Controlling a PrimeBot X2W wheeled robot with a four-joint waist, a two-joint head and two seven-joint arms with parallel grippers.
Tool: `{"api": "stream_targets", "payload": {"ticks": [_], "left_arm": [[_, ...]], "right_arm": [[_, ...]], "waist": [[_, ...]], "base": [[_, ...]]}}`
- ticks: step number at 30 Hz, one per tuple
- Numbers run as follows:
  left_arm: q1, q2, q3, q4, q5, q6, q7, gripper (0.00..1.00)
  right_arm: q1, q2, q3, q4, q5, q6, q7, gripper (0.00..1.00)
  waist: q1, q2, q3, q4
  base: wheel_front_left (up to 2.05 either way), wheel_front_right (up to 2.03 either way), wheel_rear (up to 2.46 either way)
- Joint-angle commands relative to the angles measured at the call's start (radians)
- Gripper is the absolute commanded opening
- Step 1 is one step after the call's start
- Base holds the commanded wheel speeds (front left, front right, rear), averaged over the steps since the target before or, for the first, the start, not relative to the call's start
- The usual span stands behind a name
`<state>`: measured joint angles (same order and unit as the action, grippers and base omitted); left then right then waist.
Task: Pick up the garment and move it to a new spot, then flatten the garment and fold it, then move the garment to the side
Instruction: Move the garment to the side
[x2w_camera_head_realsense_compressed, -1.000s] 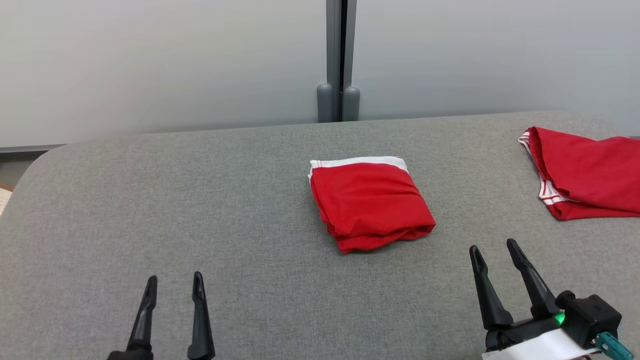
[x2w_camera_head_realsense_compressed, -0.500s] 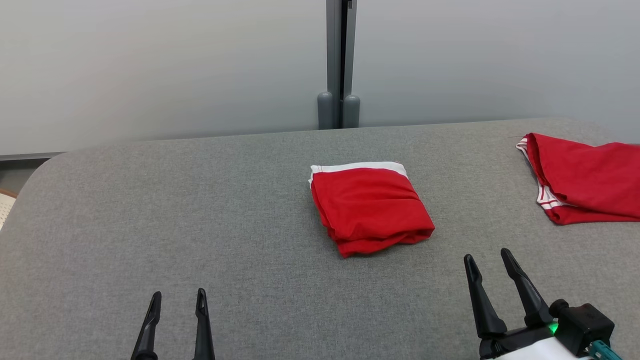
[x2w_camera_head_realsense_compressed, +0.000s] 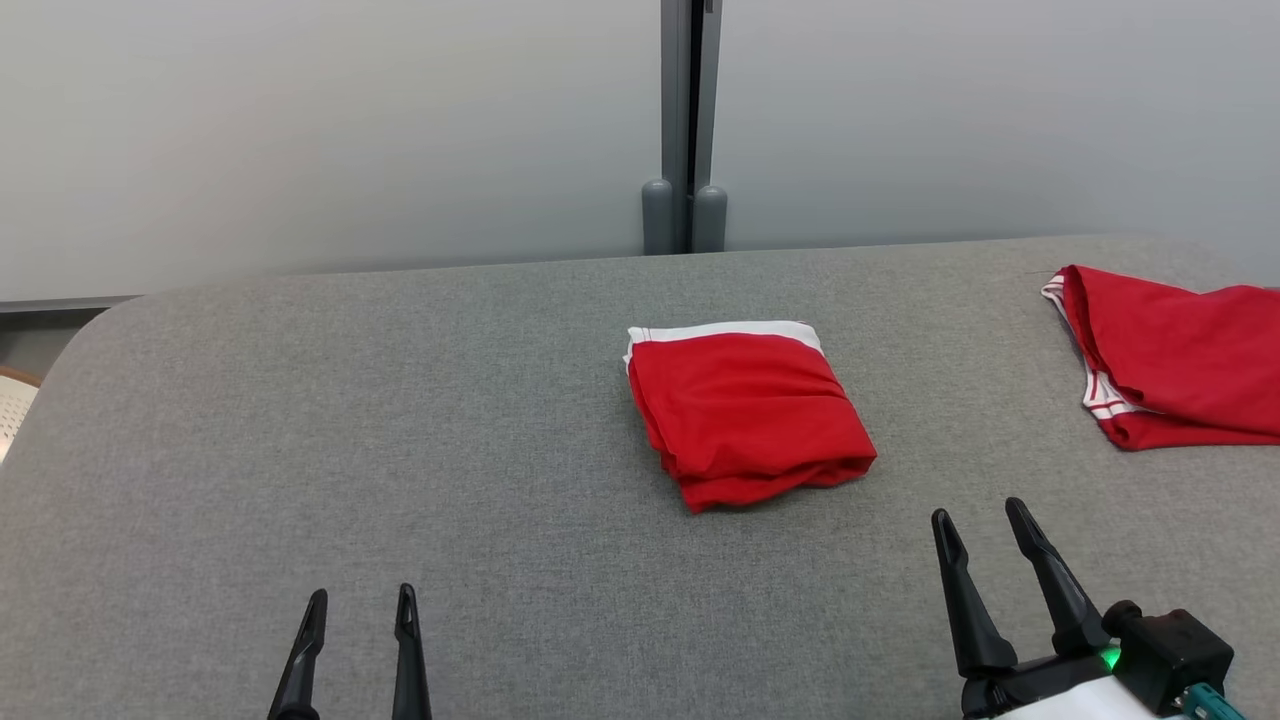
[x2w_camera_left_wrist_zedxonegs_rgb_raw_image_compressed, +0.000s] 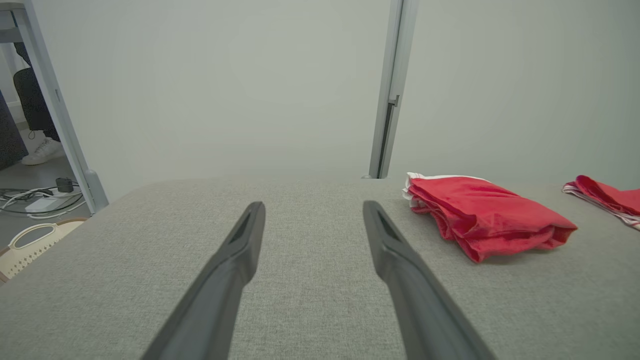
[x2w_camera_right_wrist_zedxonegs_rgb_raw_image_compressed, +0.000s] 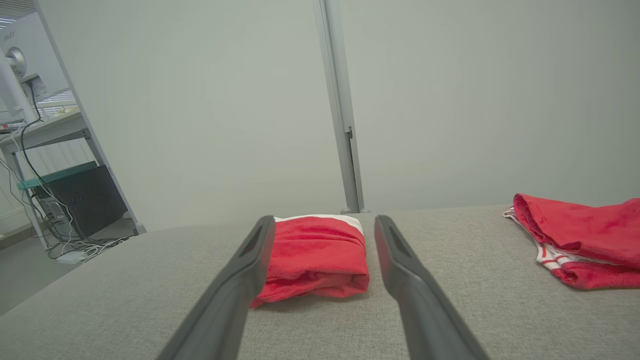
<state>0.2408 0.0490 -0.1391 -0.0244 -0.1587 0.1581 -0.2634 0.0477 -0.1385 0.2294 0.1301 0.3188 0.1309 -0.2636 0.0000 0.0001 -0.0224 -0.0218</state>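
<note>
One folded garment (x2w_camera_head_realsense_compressed: 750, 415), left-wrist basket (x2w_camera_left_wrist_zedxonegs_rgb_raw_image_compressed: 22, 256), right-wrist monitor (x2w_camera_right_wrist_zedxonegs_rgb_raw_image_compressed: 20, 42)

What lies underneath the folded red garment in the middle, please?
The folded garment rests on the grey fabric surface. Its stacked layers show at the near edge; anything between them is covered.

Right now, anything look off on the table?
Nothing spilled or damaged. The folded red garment sits slightly skewed mid-surface, its near edge bulging with uneven layers. A second red garment lies loosely rumpled on the right of the table, cut off by the head view's frame.
</note>
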Motion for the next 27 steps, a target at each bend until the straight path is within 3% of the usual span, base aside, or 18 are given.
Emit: {"api": "stream_targets", "payload": {"ticks": [1, 6, 10, 13, 17, 20, 23, 27], "left_arm": [[-0.004, 0.003, -0.001, 0.002, 0.007, -0.009, -0.001, 1.00], [-0.029, 0.003, -0.013, 0.004, 0.013, -0.016, -0.001, 1.00], [-0.062, 0.003, -0.042, 0.009, 0.024, -0.027, -0.001, 1.00], [-0.093, 0.004, -0.075, 0.008, 0.029, -0.032, -0.001, 1.00], [-0.143, 0.003, -0.112, 0.015, 0.018, -0.048, -0.001, 1.00], [-0.175, 0.003, -0.128, 0.021, 0.015, -0.051, -0.001, 1.00], [-0.203, 0.003, -0.147, 0.018, 0.006, -0.045, -0.001, 1.00], [-0.237, 0.003, -0.173, 0.016, -0.006, -0.035, -0.001, 1.00]], "right_arm": [[-0.002, -0.001, 0.000, -0.002, 0.000, -0.001, -0.001, 1.00], [-0.049, 0.006, 0.022, 0.045, 0.088, -0.001, 0.000, 1.00], [-0.179, -0.079, 0.156, 0.178, 0.247, -0.001, -0.001, 1.00], [-0.305, -0.158, 0.257, 0.232, 0.466, -0.001, 0.039, 1.00], [-0.434, -0.288, 0.306, 0.215, 0.789, 0.000, 0.208, 1.00], [-0.504, -0.374, 0.281, 0.221, 0.994, 0.000, 0.367, 1.00], [-0.553, -0.432, 0.246, 0.260, 1.138, 0.000, 0.507, 1.00], [-0.612, -0.479, 0.215, 0.331, 1.237, 0.000, 0.641, 1.00]], "waist": [[0.0000, -0.0001, 0.008, 0.006], [0.0000, -0.0001, 0.035, 0.025], [0.0000, -0.0001, 0.089, 0.048], [0.0000, -0.0001, 0.138, 0.075], [0.0000, -0.0001, 0.193, 0.112], [0.0000, -0.0001, 0.235, 0.139], [0.0000, -0.0001, 0.277, 0.166], [0.0000, -0.0001, 0.331, 0.198]], "base": [[0.00, 0.00, 0.00], [0.00, 0.00, 0.00], [0.00, 0.00, 0.00], [0.00, 0.00, 0.00], [0.00, 0.00, 0.00], [0.00, 0.00, 0.00], [0.00, 0.00, 0.00], [0.00, 0.00, 0.00]]}}
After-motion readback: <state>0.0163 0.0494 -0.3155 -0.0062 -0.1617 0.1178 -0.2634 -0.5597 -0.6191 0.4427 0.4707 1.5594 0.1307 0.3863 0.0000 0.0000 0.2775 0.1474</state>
